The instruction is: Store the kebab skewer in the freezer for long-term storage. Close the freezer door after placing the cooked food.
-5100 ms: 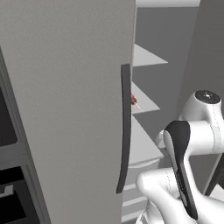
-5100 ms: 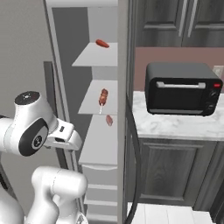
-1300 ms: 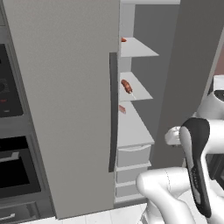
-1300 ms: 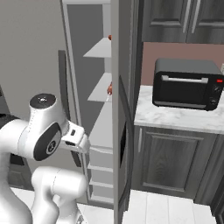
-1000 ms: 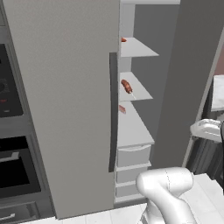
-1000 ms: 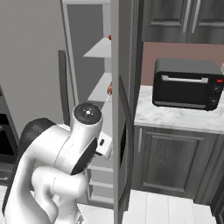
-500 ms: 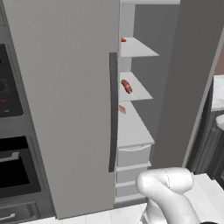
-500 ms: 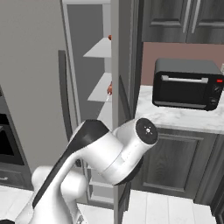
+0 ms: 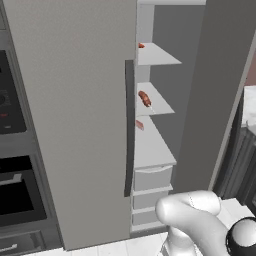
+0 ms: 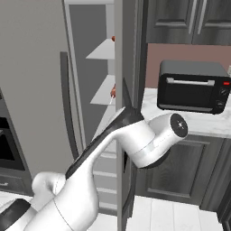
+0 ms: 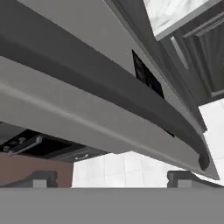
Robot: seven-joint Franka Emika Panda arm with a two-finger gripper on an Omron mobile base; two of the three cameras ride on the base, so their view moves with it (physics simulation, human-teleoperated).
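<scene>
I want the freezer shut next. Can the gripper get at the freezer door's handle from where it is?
Probably yes: the open gripper faces the freezer door, its dark handle close ahead, nothing between.

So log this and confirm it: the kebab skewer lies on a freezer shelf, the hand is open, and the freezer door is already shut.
Not shut. The left base view shows the freezer door swung open, with the freezer and its white shelves exposed. The rest holds: the kebab skewer lies on a freezer shelf, and the hand is open.

matte grey freezer door (image 9: pixel 80 125), reddish-brown kebab skewer (image 9: pixel 145 99), white shelves (image 9: pixel 152 145).
</scene>
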